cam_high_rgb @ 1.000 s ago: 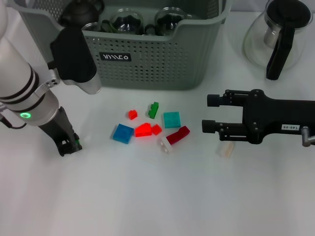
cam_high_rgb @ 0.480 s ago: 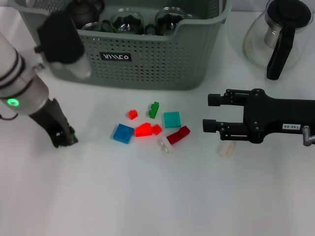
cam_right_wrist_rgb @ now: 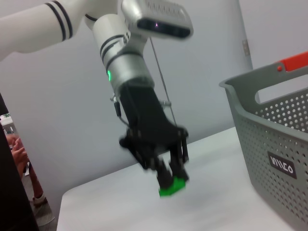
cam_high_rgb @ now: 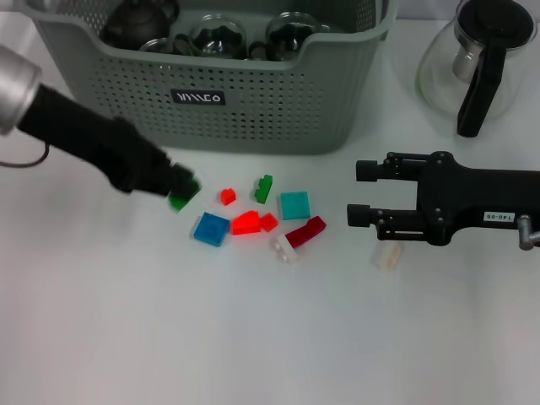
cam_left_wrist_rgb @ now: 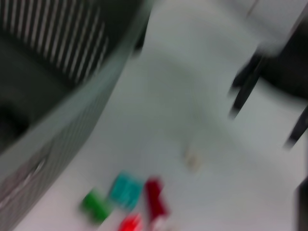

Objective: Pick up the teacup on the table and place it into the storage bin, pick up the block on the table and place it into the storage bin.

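Left fingers (cam_high_rgb: 179, 187) around small green block (cam_high_rgb: 180, 199), tilted.

— What stands on the white table (cam_high_rgb: 126, 337) at the far right?

— A glass carafe (cam_high_rgb: 477, 59) with a black handle and black lid, upright, well apart from everything else.

— Anything beyond the table?

— In the right wrist view, a plain grey wall (cam_right_wrist_rgb: 202, 86) rises behind the table's edge; part of a person (cam_right_wrist_rgb: 19, 159) shows at the frame's margin.
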`<state>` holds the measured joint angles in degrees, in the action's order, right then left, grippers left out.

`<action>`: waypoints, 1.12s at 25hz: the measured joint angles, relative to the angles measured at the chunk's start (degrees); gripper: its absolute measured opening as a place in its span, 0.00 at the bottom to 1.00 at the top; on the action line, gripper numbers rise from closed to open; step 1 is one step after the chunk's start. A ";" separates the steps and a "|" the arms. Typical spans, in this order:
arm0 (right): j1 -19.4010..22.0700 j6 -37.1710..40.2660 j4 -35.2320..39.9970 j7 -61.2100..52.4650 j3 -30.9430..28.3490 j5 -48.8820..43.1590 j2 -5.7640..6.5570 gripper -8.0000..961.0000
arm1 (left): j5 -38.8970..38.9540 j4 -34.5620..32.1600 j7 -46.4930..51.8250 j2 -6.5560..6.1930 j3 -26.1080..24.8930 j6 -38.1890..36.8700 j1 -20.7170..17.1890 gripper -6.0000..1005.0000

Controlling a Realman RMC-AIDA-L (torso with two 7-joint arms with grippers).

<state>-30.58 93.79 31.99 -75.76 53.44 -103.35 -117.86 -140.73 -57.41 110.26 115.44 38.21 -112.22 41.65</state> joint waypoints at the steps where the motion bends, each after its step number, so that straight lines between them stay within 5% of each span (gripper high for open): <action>1: 0.00 0.01 0.01 0.00 -0.01 -0.01 0.00 0.77 | 3.76 2.87 -0.13 -1.27 -1.18 -0.49 0.02 0.18; 4: 0.00 -0.01 0.00 0.00 0.00 0.00 0.00 0.77 | 14.87 10.76 -0.53 -4.25 -4.49 -1.06 -0.52 0.18; 6: 0.00 -0.03 0.00 0.00 0.00 -0.01 0.00 0.77 | 21.64 14.42 -0.03 -5.10 -7.82 -0.80 -1.09 0.18; 10: -0.04 0.02 0.00 -0.05 0.00 0.00 0.00 0.77 | 33.86 18.74 3.54 -4.69 -19.33 0.08 -1.80 0.18; 14: -0.01 0.12 0.00 -0.02 0.00 0.00 -0.08 0.77 | 42.27 19.69 7.84 -4.32 -24.22 5.65 -1.32 0.18; 19: -0.08 0.15 0.00 -0.01 0.01 0.00 -0.09 0.77 | 42.21 16.00 11.04 -5.80 -18.25 14.32 1.30 0.18; 21: -0.11 0.17 0.01 -0.03 0.05 0.00 -0.09 0.77 | 39.56 12.16 14.10 -7.70 -8.32 22.20 3.16 0.18; 22: -0.11 0.16 0.06 -0.03 0.05 0.00 -0.09 0.77 | 39.56 12.16 14.10 -7.70 -8.32 22.20 3.16 0.18; 23: -0.10 0.17 0.09 -0.03 0.04 -0.01 -0.09 0.77 | 35.90 9.97 16.81 -8.75 -1.60 27.10 4.60 0.18; 24: -0.10 0.17 0.10 -0.03 0.04 0.00 -0.09 0.77 | 29.34 7.94 19.93 -8.97 4.01 31.34 6.42 0.18; 28: -0.21 0.17 0.24 -0.06 0.01 0.00 -0.14 0.77 | 15.50 6.45 24.14 -7.96 10.82 36.87 10.38 0.18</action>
<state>-30.80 93.97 32.23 -75.82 53.45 -103.36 -118.00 -125.22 -50.96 134.40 107.48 49.03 -75.35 52.03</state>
